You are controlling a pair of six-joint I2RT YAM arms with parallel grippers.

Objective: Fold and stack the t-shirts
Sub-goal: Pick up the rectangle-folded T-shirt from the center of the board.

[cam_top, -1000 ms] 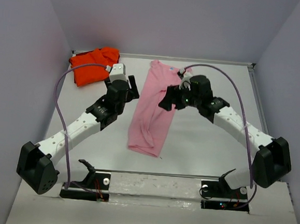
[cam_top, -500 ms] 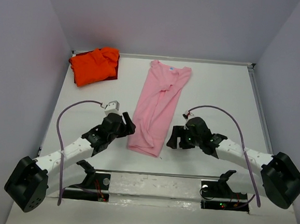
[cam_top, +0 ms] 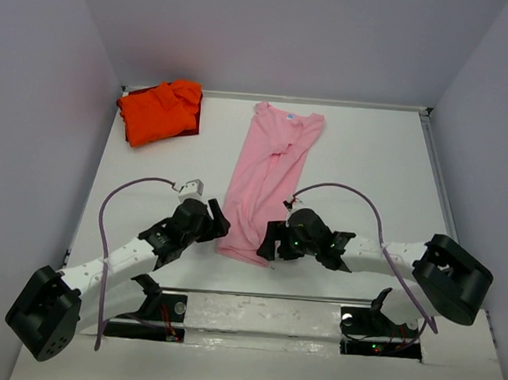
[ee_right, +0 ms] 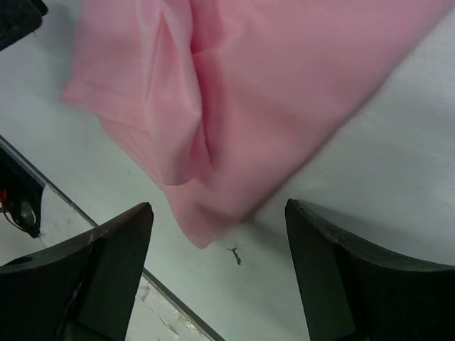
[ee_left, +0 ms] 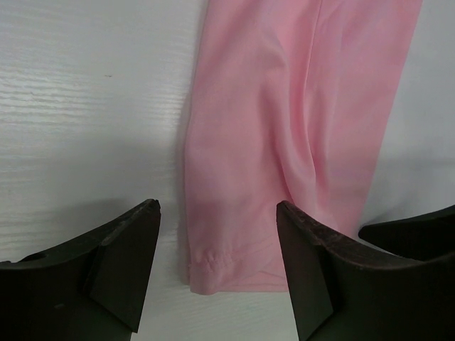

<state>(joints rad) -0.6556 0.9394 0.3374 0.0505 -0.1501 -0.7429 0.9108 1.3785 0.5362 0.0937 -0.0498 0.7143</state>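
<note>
The light pink t-shirt [cam_top: 268, 178] lies folded lengthwise in a long strip down the middle of the table, neck at the far end, hem at the near end. My left gripper [cam_top: 220, 218] is open, low at the hem's left corner; the pink hem [ee_left: 234, 263] sits between its fingers. My right gripper [cam_top: 270, 241] is open, low at the hem's right corner; the pink corner [ee_right: 206, 213] lies just ahead of its fingers. The orange-red t-shirt [cam_top: 159, 110] lies bunched at the far left corner.
The table's near edge [ee_right: 92, 234] runs close under the right gripper. A small dark thread [ee_right: 234, 256] lies on the table by the pink corner. Grey walls stand round the table at the left, back and right.
Both arms have pulled back from the far half of the pink shirt to its near hem and dropped low. The right gripper has moved left to the hem's corner. The shirts have not moved.
</note>
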